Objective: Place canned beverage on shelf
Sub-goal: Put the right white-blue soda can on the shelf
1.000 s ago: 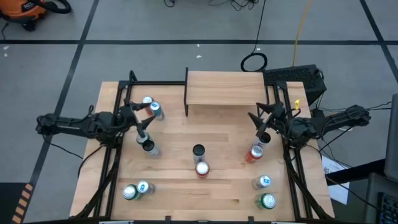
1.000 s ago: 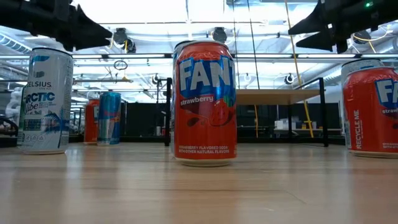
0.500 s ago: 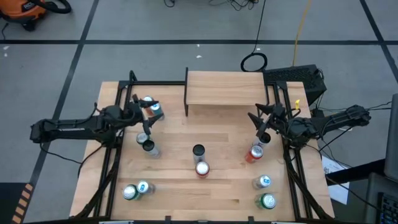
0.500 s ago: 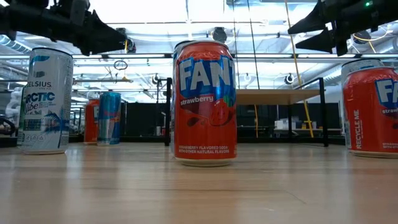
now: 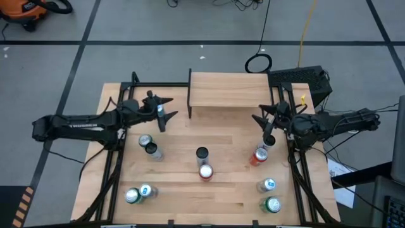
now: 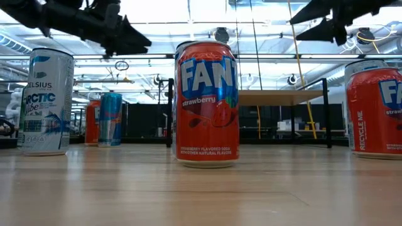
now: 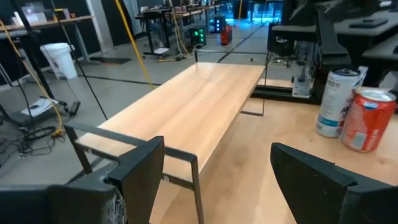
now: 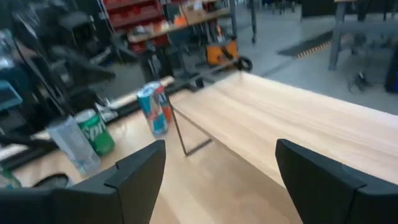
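Jaws on both arms gape empty; my left gripper (image 5: pixel 166 109) has swung toward the shelf (image 5: pixel 228 90) without a can, so the Fanta can (image 5: pixel 205 171) waits mid-bench.

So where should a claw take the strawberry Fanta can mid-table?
Probably its mid-body, pinched across the two open flanks, coming from above: the Fanta can stands upright and round, and a dark can stands close behind it.
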Tool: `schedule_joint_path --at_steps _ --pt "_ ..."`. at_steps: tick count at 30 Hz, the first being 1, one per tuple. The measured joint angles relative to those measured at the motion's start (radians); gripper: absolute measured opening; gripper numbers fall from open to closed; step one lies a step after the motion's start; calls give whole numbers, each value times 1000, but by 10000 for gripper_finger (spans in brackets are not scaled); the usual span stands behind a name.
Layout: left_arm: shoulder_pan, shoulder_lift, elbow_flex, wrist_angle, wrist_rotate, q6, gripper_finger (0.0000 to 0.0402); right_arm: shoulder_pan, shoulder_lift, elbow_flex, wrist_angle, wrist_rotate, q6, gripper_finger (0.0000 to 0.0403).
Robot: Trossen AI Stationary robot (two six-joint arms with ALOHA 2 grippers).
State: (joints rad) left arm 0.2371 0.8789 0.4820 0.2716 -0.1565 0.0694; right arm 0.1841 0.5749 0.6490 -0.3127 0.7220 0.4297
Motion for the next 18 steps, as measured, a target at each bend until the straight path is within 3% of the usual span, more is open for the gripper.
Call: schedule_joint_path --at_steps 4,8,14,18 --pt "-1 61 34 11 0 23 299 -27 76 167 -296 -75 154 293" --pt "-1 114 39 48 0 24 299 -47 176 292 -543 -233 345 293" --pt "-1 174 39 95 -5 24 299 -45 307 311 -675 -470 474 293" --pt "-1 190 39 119 -8 25 299 -45 341 311 -734 -562 535 293"
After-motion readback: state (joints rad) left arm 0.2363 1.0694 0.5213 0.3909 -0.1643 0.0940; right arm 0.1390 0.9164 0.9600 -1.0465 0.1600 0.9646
